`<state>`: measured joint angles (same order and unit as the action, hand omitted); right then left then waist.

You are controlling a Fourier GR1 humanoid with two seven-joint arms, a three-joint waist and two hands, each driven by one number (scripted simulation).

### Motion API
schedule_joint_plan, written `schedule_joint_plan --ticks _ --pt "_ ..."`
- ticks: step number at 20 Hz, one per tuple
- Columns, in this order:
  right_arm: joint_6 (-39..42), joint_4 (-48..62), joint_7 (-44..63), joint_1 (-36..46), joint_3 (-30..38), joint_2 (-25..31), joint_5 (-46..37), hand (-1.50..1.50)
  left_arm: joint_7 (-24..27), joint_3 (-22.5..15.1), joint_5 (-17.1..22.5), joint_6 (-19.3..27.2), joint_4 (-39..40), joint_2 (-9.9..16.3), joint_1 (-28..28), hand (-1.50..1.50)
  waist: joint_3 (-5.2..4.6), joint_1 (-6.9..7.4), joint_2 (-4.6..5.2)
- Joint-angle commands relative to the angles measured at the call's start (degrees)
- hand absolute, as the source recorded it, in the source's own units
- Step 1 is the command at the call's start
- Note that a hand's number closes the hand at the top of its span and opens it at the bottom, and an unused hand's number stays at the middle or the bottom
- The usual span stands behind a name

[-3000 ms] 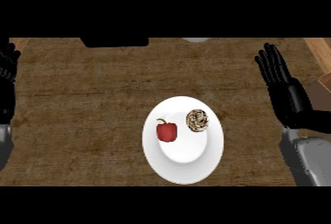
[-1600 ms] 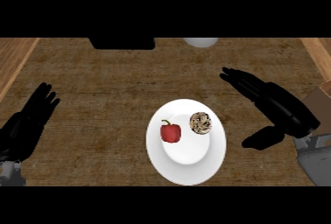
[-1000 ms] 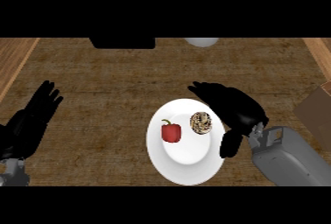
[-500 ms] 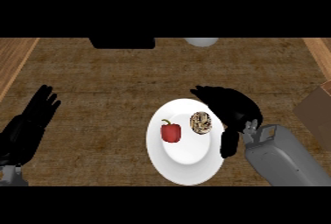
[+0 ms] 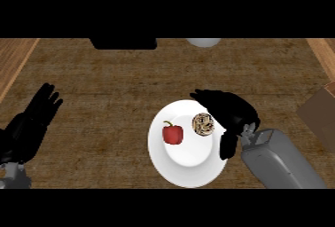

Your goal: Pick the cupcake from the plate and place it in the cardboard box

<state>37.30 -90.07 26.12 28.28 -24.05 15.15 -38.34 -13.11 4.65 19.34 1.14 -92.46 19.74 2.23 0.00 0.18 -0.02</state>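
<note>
While the left hand [image 5: 29, 128] rests open at the view's left edge, well apart from everything, the right hand [image 5: 229, 113] hangs over the right rim of a white plate [image 5: 186, 170] on the brown desk [image 5: 111, 80]. Its fingers [image 5: 204, 96] are curved and spread apart, holding nothing, with the thumb [image 5: 227, 144] pointing down along the plate's edge. The cupcake [image 5: 204, 124] sits on the plate's upper right part, just left of the right palm, between fingers and thumb. A red pepper [image 5: 173, 133] lies to the cupcake's left. The cardboard box [image 5: 318, 113] shows at the right edge, so the right hand is nearer to both.
</note>
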Motion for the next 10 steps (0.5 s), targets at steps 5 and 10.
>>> schedule_joint_plan --ticks 5,10 --pt "-2.82 1.53 -6.41 -1.59 -0.03 -1.62 -7.72 -1.5 -2.37 2.29 -1.1 -1.59 -4.53 -0.68 -1.61 0.0 0.01 0.09 -0.02" --pt "-3.37 7.95 -3.91 1.25 -0.31 -7.41 -11.22 -1.5 -2.94 0.25 -2.67 -1.2 -8.7 -3.7 -5.74 0.0 0.01 0.39 -0.03"
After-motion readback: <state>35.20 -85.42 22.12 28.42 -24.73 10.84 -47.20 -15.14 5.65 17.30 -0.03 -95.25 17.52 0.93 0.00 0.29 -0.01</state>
